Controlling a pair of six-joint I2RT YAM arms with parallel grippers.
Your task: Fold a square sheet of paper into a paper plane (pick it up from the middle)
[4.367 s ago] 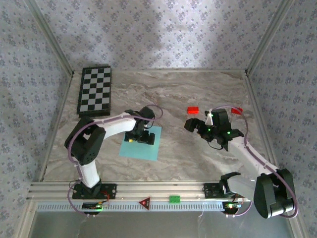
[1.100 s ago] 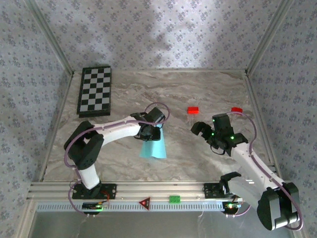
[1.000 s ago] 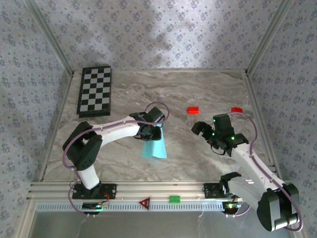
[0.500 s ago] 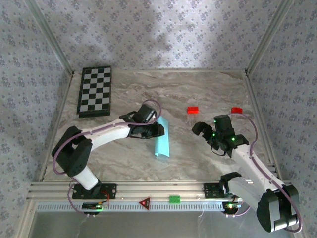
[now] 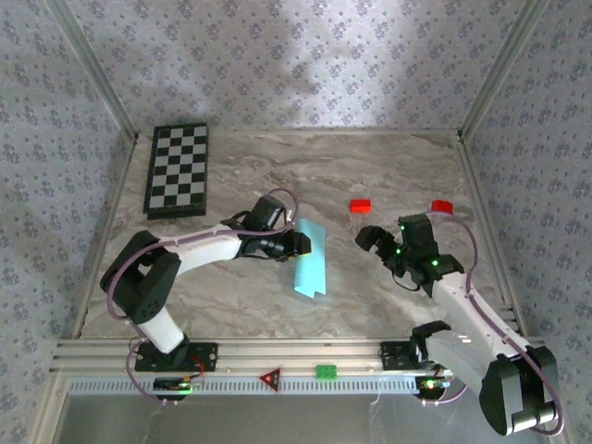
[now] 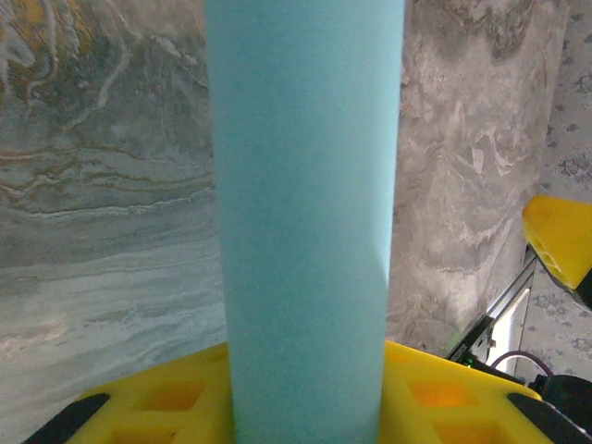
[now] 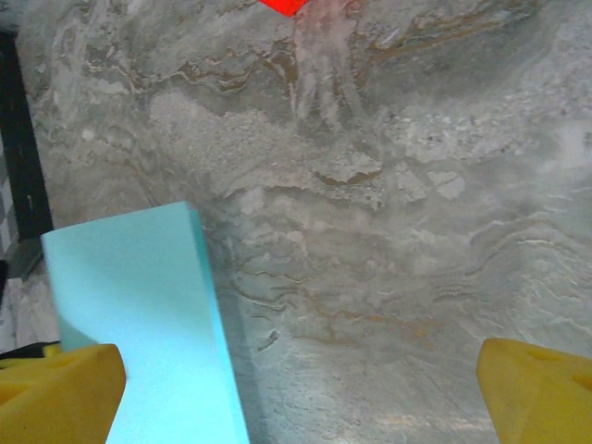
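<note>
The light cyan-blue paper (image 5: 310, 262) is a sheet bent double into a long narrow strip, lifted off the table near its centre; it has no pointed dart shape. My left gripper (image 5: 298, 242) is shut on the strip's left long edge. In the left wrist view the paper (image 6: 305, 213) runs straight out from between the yellow fingers (image 6: 444, 398). My right gripper (image 5: 377, 242) hovers to the right of the strip, open and apart from it. In the right wrist view the paper (image 7: 139, 314) lies by the left yellow fingertip (image 7: 55, 388), with bare table between the jaws.
Two small red blocks (image 5: 360, 205) (image 5: 442, 206) lie on the marble table (image 5: 370, 166) behind the right gripper. A chessboard (image 5: 178, 169) sits at the back left. A green block (image 5: 326, 371) and a red triangle (image 5: 270, 376) rest on the front rail.
The left gripper closed on the flat sheet's middle, lifted it and carried it right; the paper now hangs as a narrow folded strip. The right arm has barely shifted.
</note>
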